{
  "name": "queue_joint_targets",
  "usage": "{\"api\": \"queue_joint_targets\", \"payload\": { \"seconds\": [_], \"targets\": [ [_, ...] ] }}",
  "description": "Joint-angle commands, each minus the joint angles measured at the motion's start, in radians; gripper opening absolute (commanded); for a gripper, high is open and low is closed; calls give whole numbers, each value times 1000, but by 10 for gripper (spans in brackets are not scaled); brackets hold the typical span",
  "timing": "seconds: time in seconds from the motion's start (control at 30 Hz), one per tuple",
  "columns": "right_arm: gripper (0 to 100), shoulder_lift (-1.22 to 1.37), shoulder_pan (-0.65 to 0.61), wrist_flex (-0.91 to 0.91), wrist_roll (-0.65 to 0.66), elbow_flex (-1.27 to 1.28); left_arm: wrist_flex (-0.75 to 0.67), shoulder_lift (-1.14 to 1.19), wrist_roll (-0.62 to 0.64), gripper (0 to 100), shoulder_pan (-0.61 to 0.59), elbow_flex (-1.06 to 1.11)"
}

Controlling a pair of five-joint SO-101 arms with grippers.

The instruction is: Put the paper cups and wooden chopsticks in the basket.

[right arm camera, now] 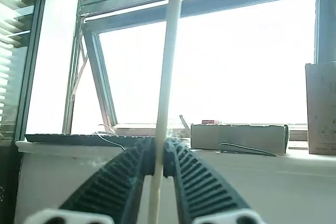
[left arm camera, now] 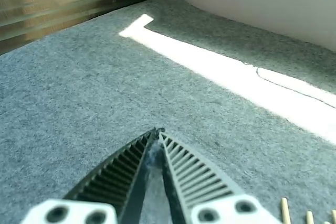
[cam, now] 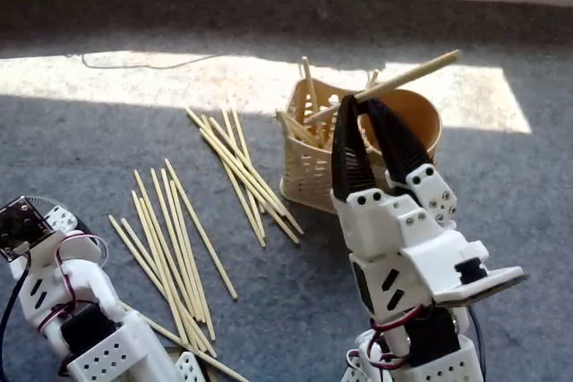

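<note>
The only print is on a cardboard box (right arm camera: pixel 321 109) standing on a window sill (right arm camera: pixel 79 141) in the right wrist view, and its faint marks are too blurred to read.

The right gripper (cam: pixel 358 103) is clamped on one chopstick (cam: pixel 403 80), a pale, straight wooden stick. It is held in the air, tilted, just above the basket (cam: pixel 309 172). In the right wrist view the stick (right arm camera: pixel 169 51) runs up between the two ribbed black fingers (right arm camera: pixel 123 174).

The basket is cream, with an open weave, and stands on the grey carpeted bench (cam: pixel 448 248). Several sticks already poke out of its top. A brown paper cup (cam: pixel 421 114) shows right behind the gripper, against the basket. I cannot tell whether it sits inside the basket or beside it.

Loose chopsticks (cam: pixel 242 167) lie fanned on the bench just beside the basket. A second lot (cam: pixel 170 239) lies nearer the left arm (cam: pixel 63 301).

The left gripper (left arm camera: pixel 157 132) has its fingers together, holding nothing, low over bare carpet. A few stick ends (left arm camera: pixel 286 209) show at the edge of its view. A thin cable (cam: pixel 134 64) crosses the sunlit strip.
</note>
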Motion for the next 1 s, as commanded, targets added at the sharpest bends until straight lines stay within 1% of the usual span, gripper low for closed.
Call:
{"api": "queue_joint_targets", "payload": {
  "seconds": [0.0,0.17,0.33,0.5,0.67,0.77,0.97],
  "targets": [
    [5,130,54,-71,-12,-42,-15,-5,-8,18,13,21],
    [5,255,88,-151,-12,-35,-15,-5,-8,18,13,21],
    [5,317,88,-147,-8,-28,-15,-5,-8,18,13,21],
    [15,323,88,-147,-6,22,-15,-5,-8,18,13,21],
    [142,323,88,-142,-6,30,-15,-5,-8,18,13,21],
    [146,323,87,-94,-6,25,-15,-5,-8,18,13,21],
    [146,321,84,-85,-6,24,-15,-5,-8,18,13,21]
  ]
}}
